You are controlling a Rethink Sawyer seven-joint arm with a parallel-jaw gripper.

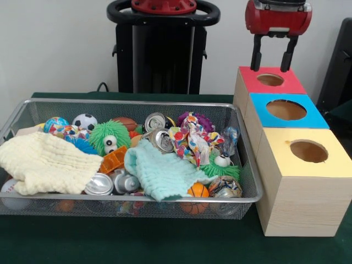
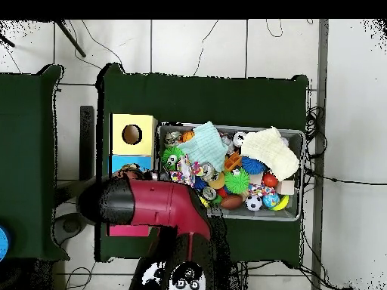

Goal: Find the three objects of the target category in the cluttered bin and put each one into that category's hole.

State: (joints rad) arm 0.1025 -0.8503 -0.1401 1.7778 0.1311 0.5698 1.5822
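My gripper (image 1: 270,69) hangs open just above the round hole of the red-topped box (image 1: 270,80), with nothing between its black fingers. In the wire bin (image 1: 126,102) lie several drink cans, two of them (image 1: 155,121) (image 1: 162,140) near the middle and one (image 1: 99,184) at the front. Balls are there too: a soccer ball (image 1: 84,121) and a small basketball (image 1: 198,191). A cream cloth (image 1: 44,162), a mint cloth (image 1: 159,170) and a patterned cloth (image 1: 190,140) cover part of the pile. In the overhead view the red arm (image 2: 151,204) hides the gripper.
A blue-topped box (image 1: 286,110) and a yellow-topped box (image 1: 308,151) stand in a row with the red one, right of the bin. Green fuzzy toys with eyes (image 1: 109,136) (image 1: 223,165) sit among the clutter. In the overhead view, the yellow box (image 2: 132,121) and the bin (image 2: 305,174) rest on green cloth.
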